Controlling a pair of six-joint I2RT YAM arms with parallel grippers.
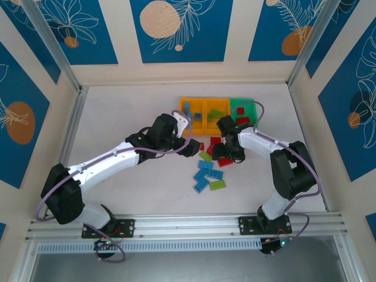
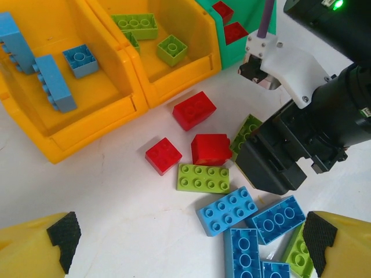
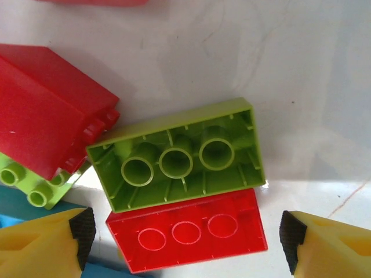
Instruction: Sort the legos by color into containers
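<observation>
While both claws hang open over the loose legos, three bins sit joined in a row at the back of the white table.
The left arm reaches long and low across the table, and the left claw has its yellow fingers spread wide above blue, lime and red bricks. The right arm bends back at its elbow. The right claw points down, spread wide on both sides of an upside-down red brick that touches an upside-down lime brick. Blue bricks lie in the left orange-yellow bin, lime ones in the middle orange-yellow bin, and red ones in the green bin.
</observation>
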